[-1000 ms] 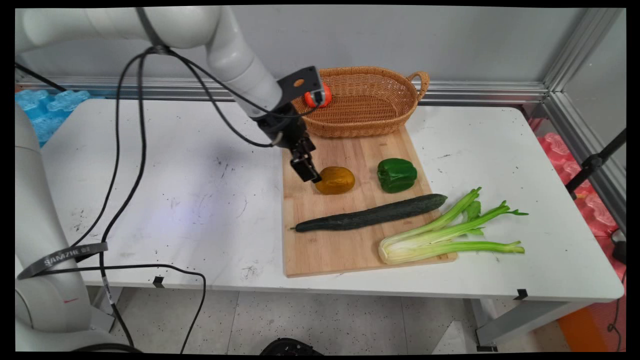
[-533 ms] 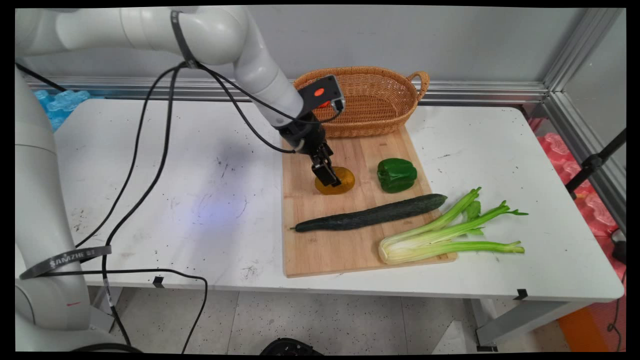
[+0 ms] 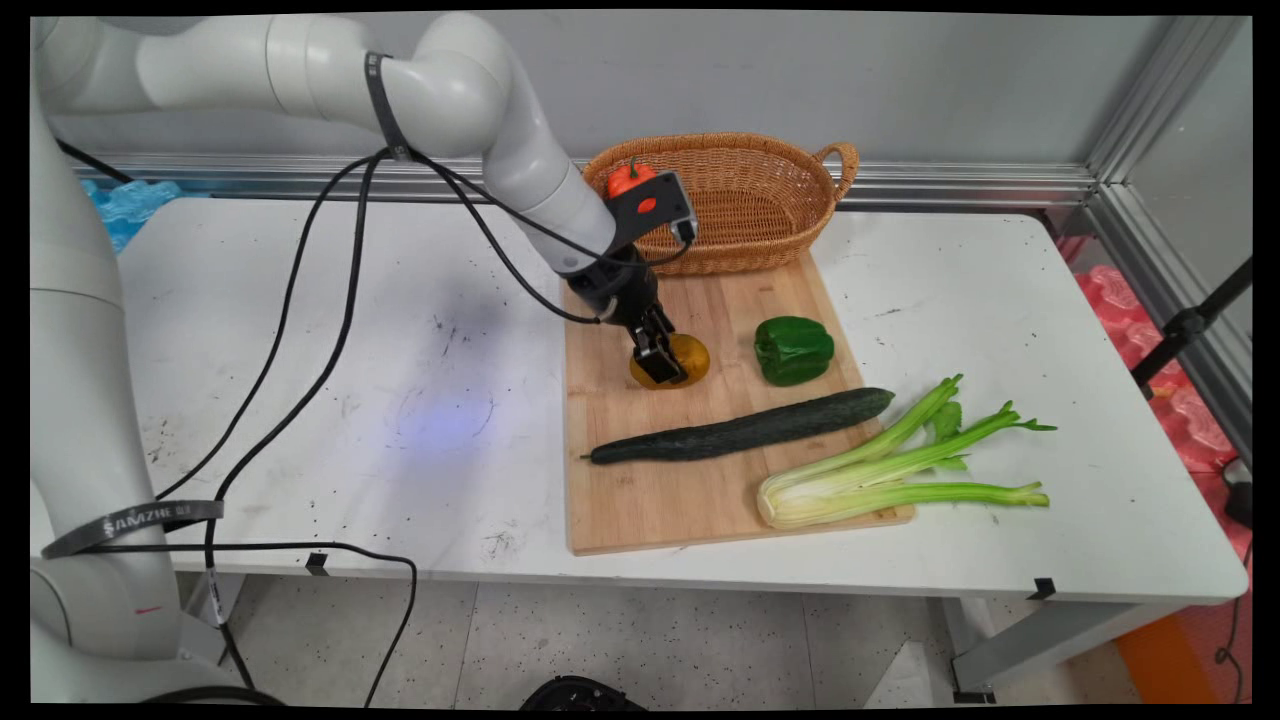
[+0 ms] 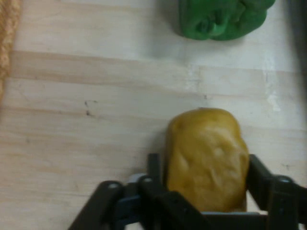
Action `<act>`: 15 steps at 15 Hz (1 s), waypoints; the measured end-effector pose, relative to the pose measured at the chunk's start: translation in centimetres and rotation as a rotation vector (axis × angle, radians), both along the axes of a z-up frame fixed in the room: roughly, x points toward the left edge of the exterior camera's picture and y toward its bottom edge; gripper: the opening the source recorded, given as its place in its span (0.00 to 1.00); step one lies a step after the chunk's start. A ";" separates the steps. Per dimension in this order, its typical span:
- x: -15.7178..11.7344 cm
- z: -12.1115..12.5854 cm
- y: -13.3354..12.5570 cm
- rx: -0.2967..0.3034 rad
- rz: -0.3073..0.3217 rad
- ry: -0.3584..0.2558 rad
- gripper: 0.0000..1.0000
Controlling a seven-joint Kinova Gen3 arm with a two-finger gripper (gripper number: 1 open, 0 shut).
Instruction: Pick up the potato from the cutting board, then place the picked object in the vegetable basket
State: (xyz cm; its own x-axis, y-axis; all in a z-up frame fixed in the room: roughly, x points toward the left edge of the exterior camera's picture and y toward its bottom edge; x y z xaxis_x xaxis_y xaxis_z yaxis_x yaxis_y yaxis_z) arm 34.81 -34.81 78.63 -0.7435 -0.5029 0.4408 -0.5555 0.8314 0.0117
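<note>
The pincer (image 3: pixel 662 366) is down on the wooden cutting board (image 3: pixel 640 500), its 2 black fingers (image 4: pixel 154 168) set on either side of the yellowish-brown potato (image 3: pixel 686 355) and closed against its flanks; in the hand view the potato (image 4: pixel 206 158) fills the gap between them and rests on the board (image 4: pixel 96 120). Just beside it on the board lies the green bell pepper (image 3: pixel 793 349), seen again at the hand view's top edge (image 4: pixel 220 19). A long cucumber (image 3: pixel 740 428) lies nearer the camera, and a celery bunch (image 3: pixel 890 465) overhangs the board's corner onto the white surface (image 3: pixel 300 350). Behind the board stands a wicker basket (image 3: pixel 750 225) with a small red-orange fruit (image 3: pixel 625 177) inside.
</note>
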 end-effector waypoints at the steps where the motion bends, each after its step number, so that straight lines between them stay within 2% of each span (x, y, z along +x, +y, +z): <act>1: 0.0 -0.2 0.1 0.003 0.000 -0.001 0.00; 9: -0.1 0.1 -0.3 0.011 -0.004 0.000 0.00; 15: -1.0 3.2 -3.3 -0.023 -0.010 0.018 0.00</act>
